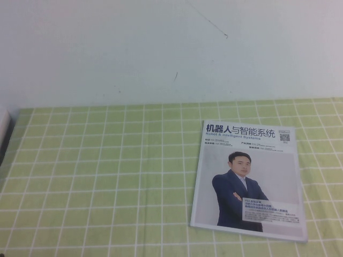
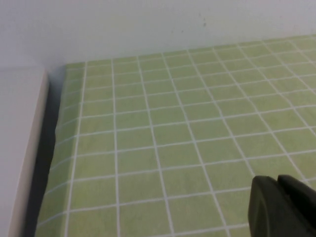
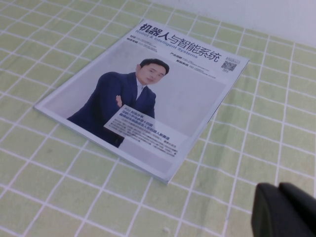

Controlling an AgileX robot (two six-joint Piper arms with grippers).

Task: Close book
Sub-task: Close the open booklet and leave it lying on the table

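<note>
L gripper (image 2: 279, 200) hovering, R gripper (image 3: 281, 207) hovering, both w/o contact

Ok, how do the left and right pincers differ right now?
The left pincer is over bare green cloth near its left edge; the right pincer is beside the closed book. The left pincer's camera sees no book, the right pincer's sees its cover. Both show only a dark tip.

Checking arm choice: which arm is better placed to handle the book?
Right. The book lies closed on the robot's right, near the right hand; the left hand hangs over bare cloth at the left.
</note>
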